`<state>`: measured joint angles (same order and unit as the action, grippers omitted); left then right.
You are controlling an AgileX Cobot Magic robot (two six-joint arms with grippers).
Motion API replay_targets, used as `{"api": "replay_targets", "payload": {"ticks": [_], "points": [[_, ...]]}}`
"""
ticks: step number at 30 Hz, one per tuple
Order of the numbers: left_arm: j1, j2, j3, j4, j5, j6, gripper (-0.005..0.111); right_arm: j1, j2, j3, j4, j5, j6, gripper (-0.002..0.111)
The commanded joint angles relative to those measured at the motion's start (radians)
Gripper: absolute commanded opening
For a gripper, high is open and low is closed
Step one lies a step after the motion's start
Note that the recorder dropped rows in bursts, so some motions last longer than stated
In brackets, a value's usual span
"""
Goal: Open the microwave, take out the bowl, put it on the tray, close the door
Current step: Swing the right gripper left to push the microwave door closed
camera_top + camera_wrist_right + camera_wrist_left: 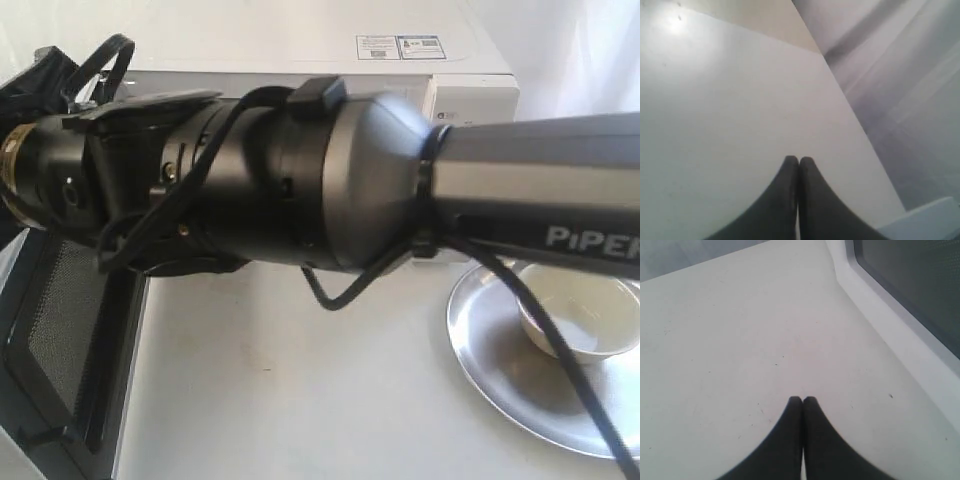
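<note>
The left gripper [802, 400] and the right gripper [798, 160] are seen closed and empty. The bowl [580, 320] is already set in the tray [490, 350], so the open door [60, 340] should be pushed slowly by its outer edge until it is latched against the microwave [300, 50] behind.

Exterior: high, tilted down at table [280, 380], arm [350, 180] very near lens, blocking the middle. 2 wrist views: close, facing down onto white surface. Door [55, 320] shared by exterior and left wrist.
</note>
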<state>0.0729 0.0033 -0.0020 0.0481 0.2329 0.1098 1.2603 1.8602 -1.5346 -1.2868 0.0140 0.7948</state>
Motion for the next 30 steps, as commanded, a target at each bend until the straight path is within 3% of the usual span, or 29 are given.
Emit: {"api": "replay_targets", "payload": {"ticks": [1, 6, 11, 13, 17, 22, 30], "points": [[-0.004, -0.003, 0.002, -0.004, -0.001, -0.002, 0.000, 0.032, 0.009, -0.011, -0.006, 0.256, -0.178, 0.000], [-0.004, -0.003, 0.002, -0.004, -0.001, -0.002, 0.000, 0.048, 0.011, -0.011, -0.004, 0.703, -0.376, 0.000], [-0.004, -0.003, 0.002, -0.004, -0.001, -0.002, 0.000, 0.035, 0.011, -0.011, -0.130, 1.110, -0.387, 0.000], [-0.004, -0.003, 0.002, -0.004, -0.001, -0.002, 0.000, 0.031, 0.011, -0.011, -0.169, 1.196, -0.368, 0.000], [-0.004, -0.003, 0.002, -0.004, -0.001, -0.002, 0.000, 0.022, 0.011, -0.011, -0.163, 1.207, -0.344, 0.000], [-0.004, -0.003, 0.002, -0.004, -0.001, -0.002, 0.000, -0.006, 0.016, -0.011, -0.025, 1.169, -0.342, 0.000], [-0.004, -0.003, 0.002, -0.004, -0.001, -0.002, 0.000, -0.171, 0.016, 0.101, 0.102, 1.135, -0.263, 0.000]]}}
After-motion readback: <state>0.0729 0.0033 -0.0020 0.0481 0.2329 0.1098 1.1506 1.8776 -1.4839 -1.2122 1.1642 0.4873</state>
